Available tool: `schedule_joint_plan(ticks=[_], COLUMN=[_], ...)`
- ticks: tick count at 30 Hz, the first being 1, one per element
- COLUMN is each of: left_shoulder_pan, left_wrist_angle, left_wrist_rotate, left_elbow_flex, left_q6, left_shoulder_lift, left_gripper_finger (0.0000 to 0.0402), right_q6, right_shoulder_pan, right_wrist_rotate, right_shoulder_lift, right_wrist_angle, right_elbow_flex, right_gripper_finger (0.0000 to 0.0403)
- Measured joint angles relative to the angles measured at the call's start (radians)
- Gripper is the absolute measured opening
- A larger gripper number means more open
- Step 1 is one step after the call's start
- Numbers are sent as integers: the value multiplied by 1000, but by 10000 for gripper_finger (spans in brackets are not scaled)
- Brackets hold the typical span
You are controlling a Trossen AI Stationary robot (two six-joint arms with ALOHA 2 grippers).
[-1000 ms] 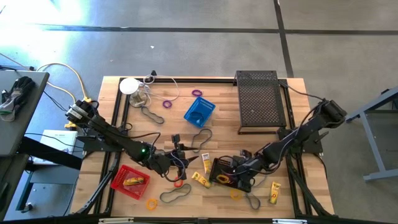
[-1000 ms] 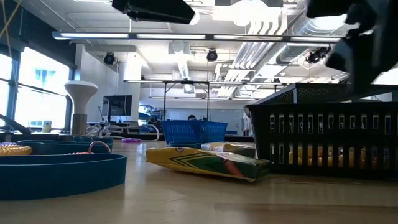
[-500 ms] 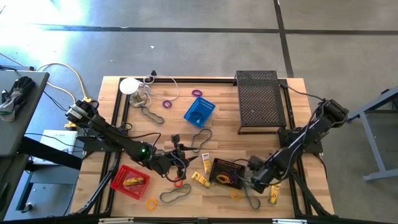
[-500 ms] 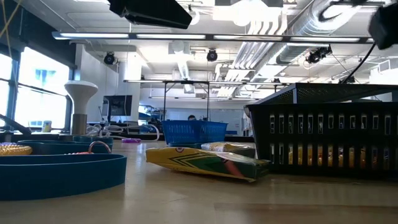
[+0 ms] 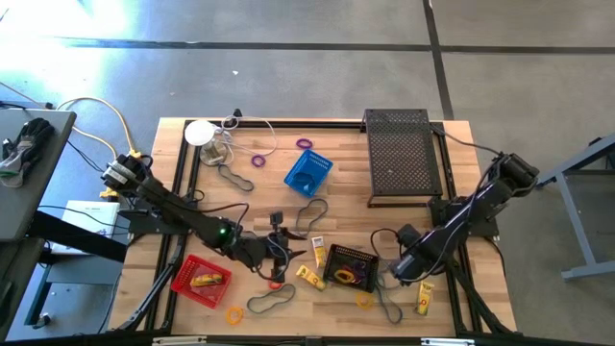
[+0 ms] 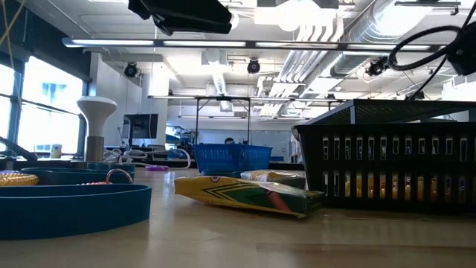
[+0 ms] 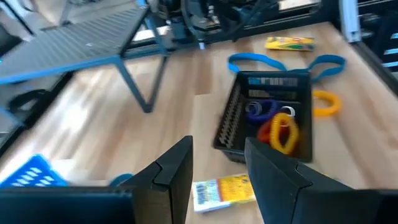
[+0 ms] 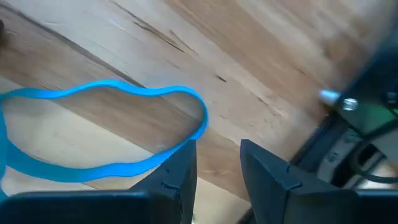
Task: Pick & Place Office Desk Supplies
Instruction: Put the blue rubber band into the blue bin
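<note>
Retreating from the black basket (image 5: 348,266), right gripper (image 5: 396,274) hangs part-open, empty; band loop (image 8: 99,134) partly cut off.

Just beside the right gripper (image 5: 397,272), toward the left arm, a small black mesh basket (image 5: 349,267) is sitting upright, holding purple, red and yellow rings. A grey band loop (image 5: 387,309) is lying just below that gripper, and a yellow tube (image 5: 424,297) rests close by. Beside the left gripper (image 5: 282,252), another yellow tube (image 5: 308,278) is lying flat. Farther off, a red basket (image 5: 201,281) and a blue basket (image 5: 308,173) are standing.
</note>
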Motion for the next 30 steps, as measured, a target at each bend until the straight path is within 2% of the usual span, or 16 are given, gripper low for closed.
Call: schedule_joint_plan(ticks=[5,8,17,25,30], left_shoulder_pan=[14,15,20,19,19], left_wrist_angle=[-11,-11,-10,-11,-12], left_wrist_rotate=[83,108,111,111,111], left_elbow_flex=[0,1,1,1,1], left_q6=[-20,-20,-15,-15,-15], left_shoulder_lift=[0,0,0,0,0], left_gripper_finger=[139,139,139,139,139], right_q6=[-30,-72,-99,-104,-138], right_shoulder_pan=[-24,-35,-59,-58,-58], right_wrist_rotate=[-42,-25,-32,-37,-38], right_shoulder_lift=[0,1,1,-1,-3], right_wrist_angle=[68,128,197,327,333], right_elbow_flex=[-74,-108,-157,-232,-246], right_gripper_finger=[113,113,113,113,110])
